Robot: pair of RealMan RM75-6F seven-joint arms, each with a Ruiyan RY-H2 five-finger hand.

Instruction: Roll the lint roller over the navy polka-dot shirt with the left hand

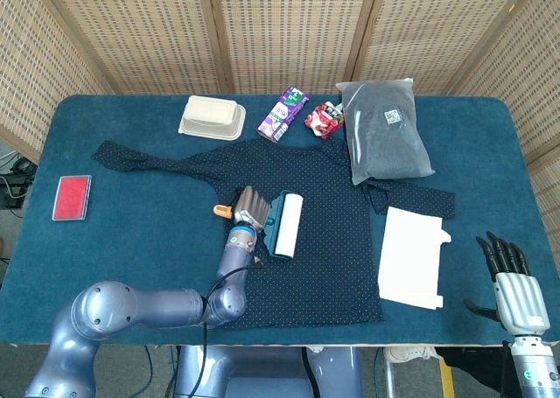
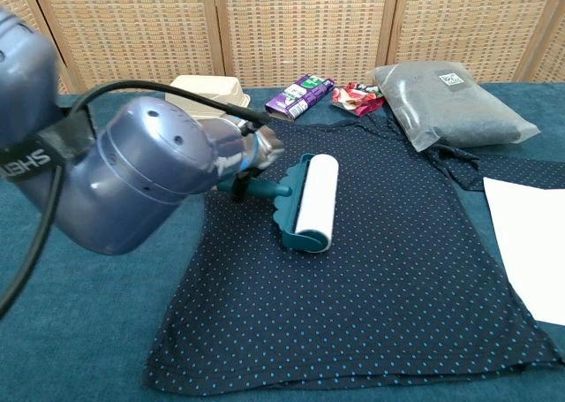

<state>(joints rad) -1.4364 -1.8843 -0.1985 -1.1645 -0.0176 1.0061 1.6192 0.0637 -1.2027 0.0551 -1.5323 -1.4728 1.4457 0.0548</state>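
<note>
The navy polka-dot shirt (image 1: 324,232) (image 2: 380,269) lies flat across the middle of the blue table. My left hand (image 1: 248,208) (image 2: 258,150) grips the orange-tipped handle of the lint roller (image 1: 285,225) (image 2: 311,202), whose white roll in a teal frame rests on the shirt's left half. In the chest view my forearm hides the handle's orange tip. My right hand (image 1: 510,275) hangs open at the table's near right corner, off the shirt, holding nothing.
A white paper sheet (image 1: 411,256) lies right of the shirt. A grey plastic bag (image 1: 383,129), a red snack pouch (image 1: 322,119), a purple carton (image 1: 283,112) and a beige lidded box (image 1: 213,117) line the far side. A red flat case (image 1: 71,197) sits at the left.
</note>
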